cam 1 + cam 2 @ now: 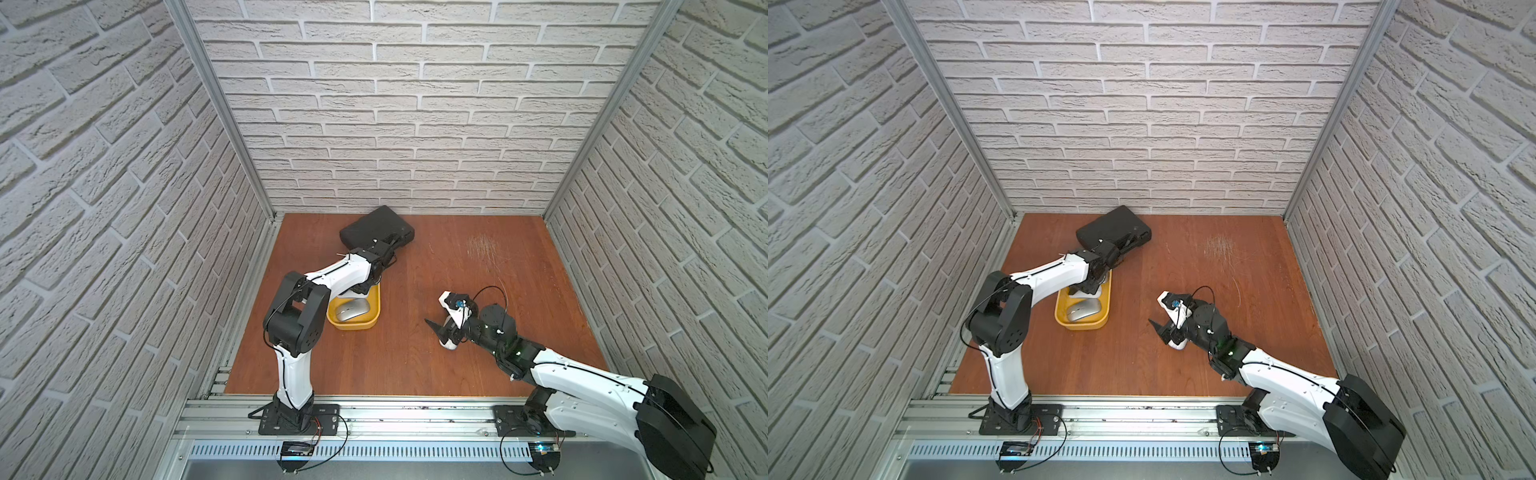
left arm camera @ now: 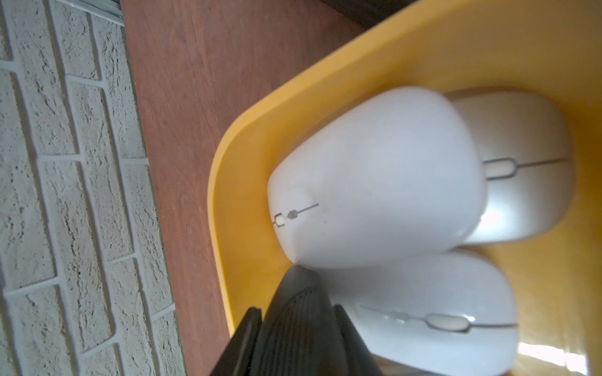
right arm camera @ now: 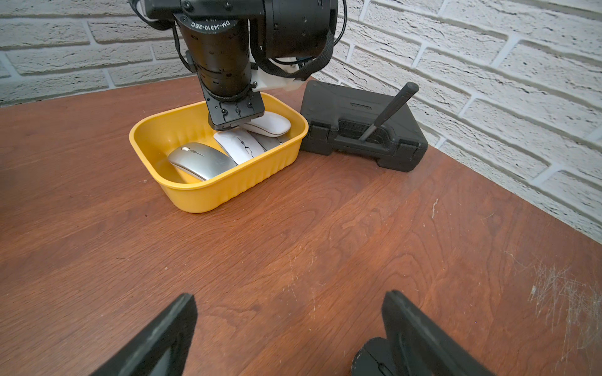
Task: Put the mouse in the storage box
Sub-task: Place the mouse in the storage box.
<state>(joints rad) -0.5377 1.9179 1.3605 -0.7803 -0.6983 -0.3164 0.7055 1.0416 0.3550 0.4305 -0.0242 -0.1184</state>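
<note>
The yellow storage box [image 1: 376, 316] [image 1: 1106, 311] [image 3: 228, 195] stands left of the table's middle and holds several mice: a silver mouse [image 1: 353, 311] [image 3: 202, 159] at its near end and white mice [image 2: 374, 182] [image 3: 241, 145] piled behind it. My left gripper [image 2: 296, 306] [image 3: 236, 110] reaches down inside the box. It is shut on a dark, rounded thing that looks like a black mouse held end-on, whose tip touches a white mouse. My right gripper [image 3: 290, 296] [image 1: 438, 332] hangs open low over bare wood at the right. Another black mouse [image 3: 371, 358] lies against the inside of one of its fingers.
A black hard case [image 1: 376, 230] [image 3: 361, 127] with a raised handle lies just behind the box, near the back wall. Brick-pattern walls close in the table [image 1: 415, 365] on three sides. A patch of scratches [image 3: 560, 293] marks the wood at the back right.
</note>
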